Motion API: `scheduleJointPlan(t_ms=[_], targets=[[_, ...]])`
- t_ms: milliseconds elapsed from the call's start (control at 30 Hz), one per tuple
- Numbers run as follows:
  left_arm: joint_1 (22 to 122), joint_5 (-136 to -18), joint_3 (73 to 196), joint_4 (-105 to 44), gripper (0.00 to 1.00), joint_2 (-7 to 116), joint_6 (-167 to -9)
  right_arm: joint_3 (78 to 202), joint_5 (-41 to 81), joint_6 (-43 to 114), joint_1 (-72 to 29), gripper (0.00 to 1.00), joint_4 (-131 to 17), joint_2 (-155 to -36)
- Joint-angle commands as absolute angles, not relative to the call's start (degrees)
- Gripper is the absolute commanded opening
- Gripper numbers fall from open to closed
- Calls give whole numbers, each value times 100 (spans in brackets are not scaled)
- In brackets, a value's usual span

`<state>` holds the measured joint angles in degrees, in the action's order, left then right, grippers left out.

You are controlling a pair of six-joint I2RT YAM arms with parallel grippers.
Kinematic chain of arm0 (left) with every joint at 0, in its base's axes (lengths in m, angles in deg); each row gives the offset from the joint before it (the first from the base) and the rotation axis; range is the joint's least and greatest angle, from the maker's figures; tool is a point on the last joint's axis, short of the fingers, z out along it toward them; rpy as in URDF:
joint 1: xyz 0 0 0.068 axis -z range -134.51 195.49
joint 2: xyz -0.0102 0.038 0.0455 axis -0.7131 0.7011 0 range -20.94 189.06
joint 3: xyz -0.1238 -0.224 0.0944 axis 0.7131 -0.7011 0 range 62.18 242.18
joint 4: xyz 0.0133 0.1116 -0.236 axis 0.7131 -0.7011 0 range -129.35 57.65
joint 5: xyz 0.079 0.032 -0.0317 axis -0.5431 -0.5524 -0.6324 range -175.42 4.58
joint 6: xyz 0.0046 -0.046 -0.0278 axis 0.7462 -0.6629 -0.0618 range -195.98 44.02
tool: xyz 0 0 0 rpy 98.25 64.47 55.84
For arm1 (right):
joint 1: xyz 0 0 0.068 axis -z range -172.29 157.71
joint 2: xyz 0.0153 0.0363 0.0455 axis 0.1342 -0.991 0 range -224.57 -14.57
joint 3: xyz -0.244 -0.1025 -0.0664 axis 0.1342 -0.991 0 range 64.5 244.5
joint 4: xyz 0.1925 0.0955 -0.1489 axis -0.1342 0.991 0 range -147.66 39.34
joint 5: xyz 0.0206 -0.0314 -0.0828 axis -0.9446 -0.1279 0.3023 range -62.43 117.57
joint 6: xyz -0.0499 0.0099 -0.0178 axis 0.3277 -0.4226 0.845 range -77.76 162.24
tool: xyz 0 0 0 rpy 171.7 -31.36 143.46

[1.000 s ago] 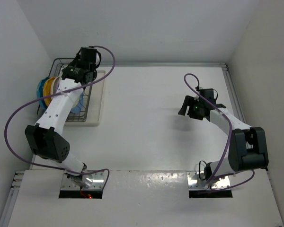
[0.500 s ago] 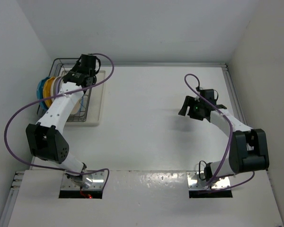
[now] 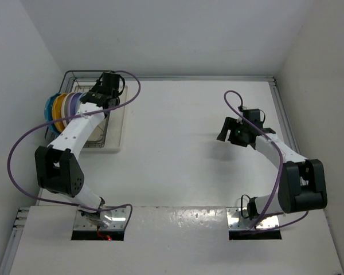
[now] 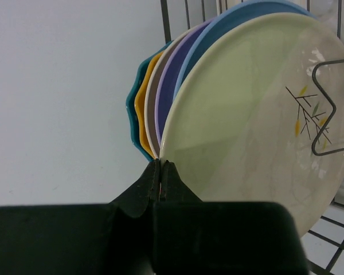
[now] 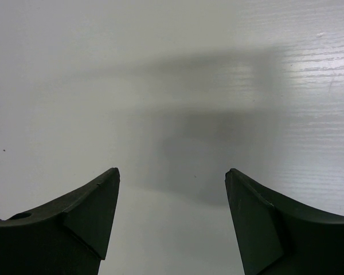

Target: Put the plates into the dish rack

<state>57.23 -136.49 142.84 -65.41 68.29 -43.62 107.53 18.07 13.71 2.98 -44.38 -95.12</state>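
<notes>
All six plates were in the rack [image 3: 101,136] at the upper left of the overhead view. They stood on edge, packed face to face: teal [image 4: 132,109] outermost, then orange [image 4: 142,109], cream [image 4: 152,97], lavender [image 4: 172,80], blue [image 4: 218,28], and the green-cream one [image 4: 246,126] nearest the wrist cam. A wire tine crossed the right of that view in front of the last plate. The left gripper [image 4: 160,175] sat low in the wrist view with its fingers pressed together and the rim of the green-cream plate between them. Its tips were just beside the lower rims of the other plates, and I couldn't tell if they touched. The right gripper [image 5: 172,172] was at the right of the overhead view, well apart from the rack, fingers spread wide over bare table [image 3: 183,143] and holding nothing. My read: the last plate was still held, and the step in hand was settling it in place, letting go and getting the left arm clear without disturbing the stack. To do it well, back out along the finger axis, away from the rims, before any lift or swing. The fingers should be opened first, just enough to free the plate, so they can't hook a tine. No sideways sweep toward the plates, since they were packed tight and a nudge on one could tip the row. Mind the purple cable looping over the tray [image 3: 119,123] edge. The right arm had no job here.
</notes>
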Motion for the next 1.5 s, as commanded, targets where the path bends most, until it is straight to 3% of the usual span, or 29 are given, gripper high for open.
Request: scheduleJointPlan(t_ms=[0, 67, 133, 200, 233, 267, 300, 433, 633, 767, 867, 900, 933, 1033, 1133, 1233, 1467], targets=[[5665, -13781, 14277, -6109, 0, 6774, -4521, 10783, 1842, 1456, 279, 75, -4501, -9253], [5665, -13632, 14224, -6109, 0, 6774, -4574, 10792, 1834, 1491, 279, 75, -4457, -9218], [5665, -13631, 14224, -6109, 11, 6774, -4635, 10818, 1851, 1526, 288, 75, -4431, -9209], [5665, -13578, 14224, -6170, 27, 6721, -4636, 10845, 1843, 1543, 288, 75, -4404, -9209], [5665, -13517, 14285, -6231, 46, 6721, -4714, 10862, 1843, 1552, 279, 75, -4378, -9191], [5665, -13465, 14286, -6362, 54, 6721, -4793, 10880, 1843, 1544, 288, 75, -4369, -9183], [5613, -13360, 14443, -6425, 68, 6660, -4846, 10871, 1851, 1561, 270, 75, -4334, -9174], [5612, -13140, 14786, -6671, 90, 6520, -5040, 10950, 1860, 1579, 288, 75, -4316, -9139], [5498, -12359, 15112, -6917, 93, 5914, -5392, 11003, 1860, 1561, 314, 75, -4237, -9051], [5209, -10586, 14798, -7382, 93, 5185, -5839, 10959, 1895, 1552, 288, 79, -4193, -8858], [5137, -8757, 13306, -7524, 93, 4114, -5639, 10828, 1992, 1518, 297, 85, -4211, -8664], [5137, -8510, 12858, -7524, 93, 3798, -5324, 10740, 2018, 1482, 323, 97, -4245, -8525], [5137, -8281, 12001, -7524, 93, 3159, -5147, 10696, 2071, 1447, 314, 99, -4254, -8462], [5137, -8471, 10488, -7182, 93, 2146, -4847, 10354, 2115, 1368, 340, 99, -4429, -8076], [5137, -8472, 9273, -6725, 99, 398, -4497, 9870, 2150, 1201, 332, 99, -4624, -7654], [5137, -8349, 8619, -6514, 99, -1228, -4503, 9458, 2185, 964, 332, 99, -4510, -7268], [5137, -8235, 8546, -6592, 99, -823, -4522, 8868, 2325, 788, 314, 99, -4158, -6336]])
